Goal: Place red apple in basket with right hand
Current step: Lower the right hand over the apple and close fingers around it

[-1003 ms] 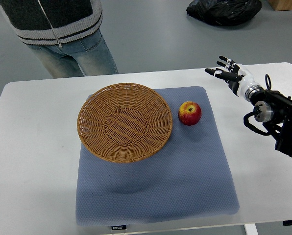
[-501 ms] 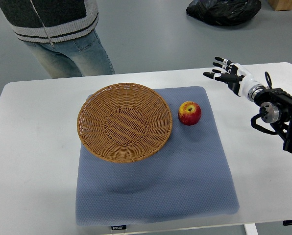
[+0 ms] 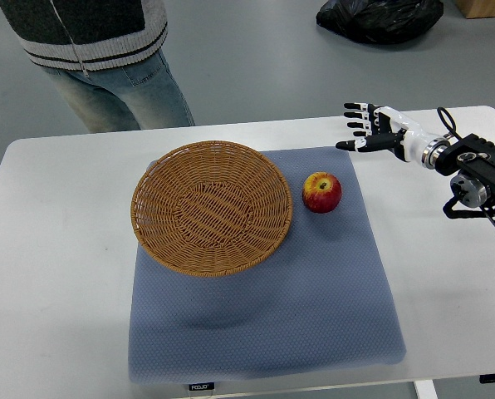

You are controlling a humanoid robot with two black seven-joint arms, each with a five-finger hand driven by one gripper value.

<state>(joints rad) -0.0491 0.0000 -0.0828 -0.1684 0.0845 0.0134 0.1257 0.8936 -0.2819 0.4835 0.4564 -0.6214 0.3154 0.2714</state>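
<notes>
1. While the round red apple (image 3: 321, 192) sits on the blue-grey padded mat (image 3: 264, 316), just right of the round woven wicker basket (image 3: 212, 207), nothing touches it.
2. Coming in from the right edge, the black-and-white right hand (image 3: 370, 130) hovers over the white table (image 3: 56, 274), beyond and to the right of the apple, fingers (image 3: 352, 107) spread apart and holding nothing.
3. A person in jeans (image 3: 115, 83) stands at the far side.

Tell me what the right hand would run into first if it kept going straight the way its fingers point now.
Probably nothing on the table. The right hand, fingers spread, points toward the picture's left across the mat's far edge, passing beyond the red apple and basket. Its height is unclear.
</notes>
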